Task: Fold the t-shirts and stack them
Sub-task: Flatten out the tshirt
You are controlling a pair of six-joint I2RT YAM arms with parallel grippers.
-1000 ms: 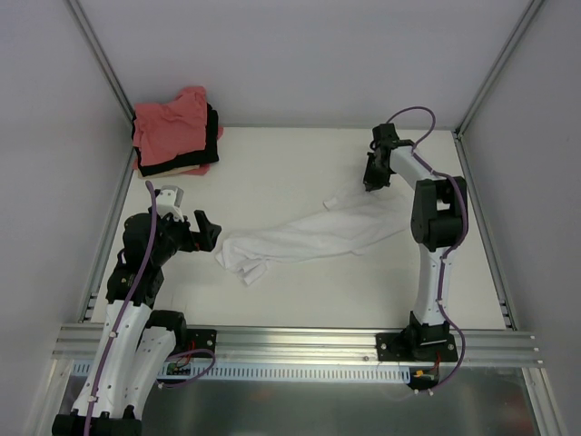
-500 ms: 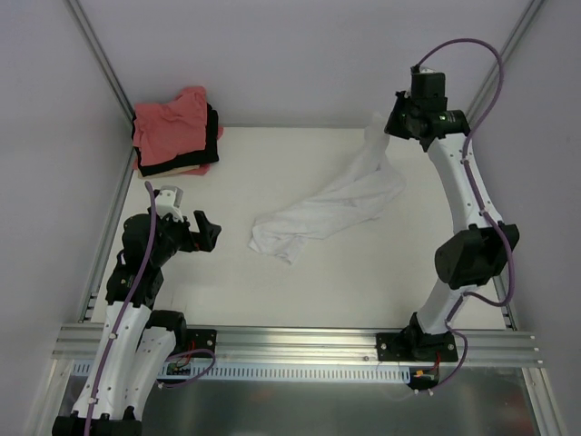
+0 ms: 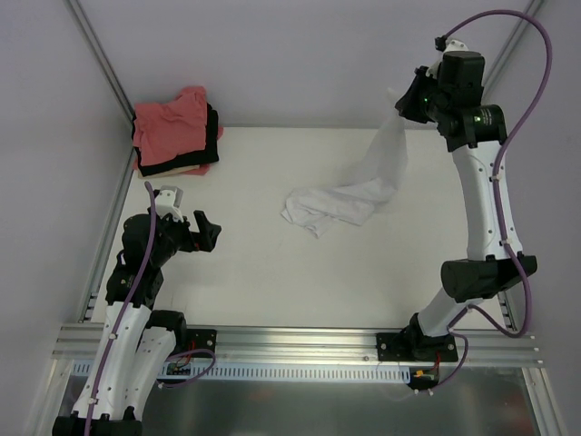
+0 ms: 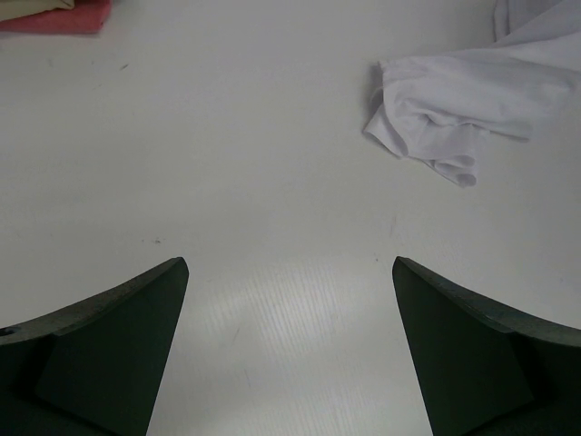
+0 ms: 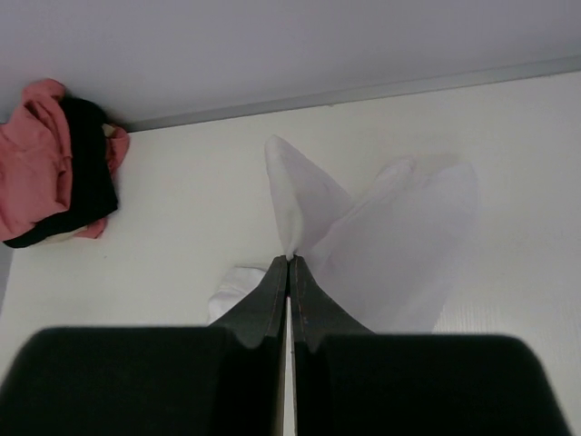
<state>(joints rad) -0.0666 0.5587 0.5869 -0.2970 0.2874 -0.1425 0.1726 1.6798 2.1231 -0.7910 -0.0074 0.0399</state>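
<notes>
Well beyond the left gripper (image 4: 289,265), off to its left, a soft rumpled pile (image 3: 172,132) of salmon-pink, black and pale tees is tucked into the corner where the walls meet; that gripper gapes wide, holding nothing, with bare matte table (image 3: 272,282) open ahead of it; the white t-shirt (image 3: 359,186) dangles limp from the right gripper (image 5: 289,260), pinched tight on what may be a hem, its crumpled lower end resting on the table below.

The left wrist view's edges cut off the white t-shirt (image 4: 454,109) and the folded stack (image 4: 73,18).
</notes>
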